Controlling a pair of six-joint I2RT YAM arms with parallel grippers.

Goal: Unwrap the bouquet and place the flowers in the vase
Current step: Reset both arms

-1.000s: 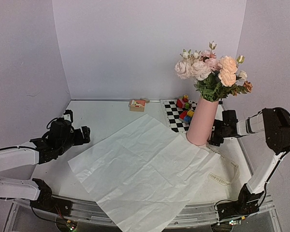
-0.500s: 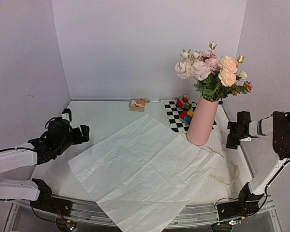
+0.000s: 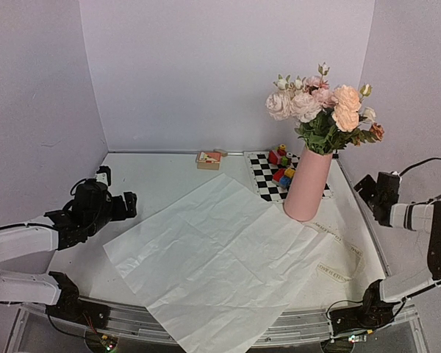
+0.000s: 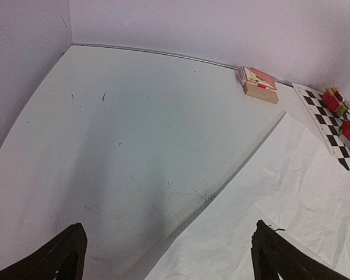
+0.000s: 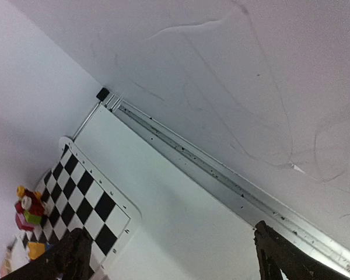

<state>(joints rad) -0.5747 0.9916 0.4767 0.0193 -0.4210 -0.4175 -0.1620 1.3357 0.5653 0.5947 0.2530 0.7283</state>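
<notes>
A white table [image 3: 169,180] fills a corner of pale lilac walls, with one arm low at each side. The left gripper [image 3: 126,204] hovers over the table's left part, its jaws spread wide with nothing between them. Its wrist view shows bare tabletop under the fingers and, just to the right, an edge of the paper sheet [image 3: 220,257]. The right gripper [image 3: 366,187] hangs at the table's right edge, also gaping wide and empty. Its camera sees the wall, the metal rail along the table's edge and a corner of the checkered mat [image 5: 87,198].

This gripper is apart from the vase [image 3: 307,184], which stands upright between it and the middle of the sheet, right at the paper's far right edge. The flowers [image 3: 320,107] are in the vase, stems down in its mouth, with pink, peach and cream blooms fanning out above.

The sheet lies unfolded and creased across the table's middle, its near corner reaching past the front edge. Behind the vase, toy blocks [image 3: 283,165] sit on the mat. Left of them, a small box [image 3: 208,159] lies near the back wall.
</notes>
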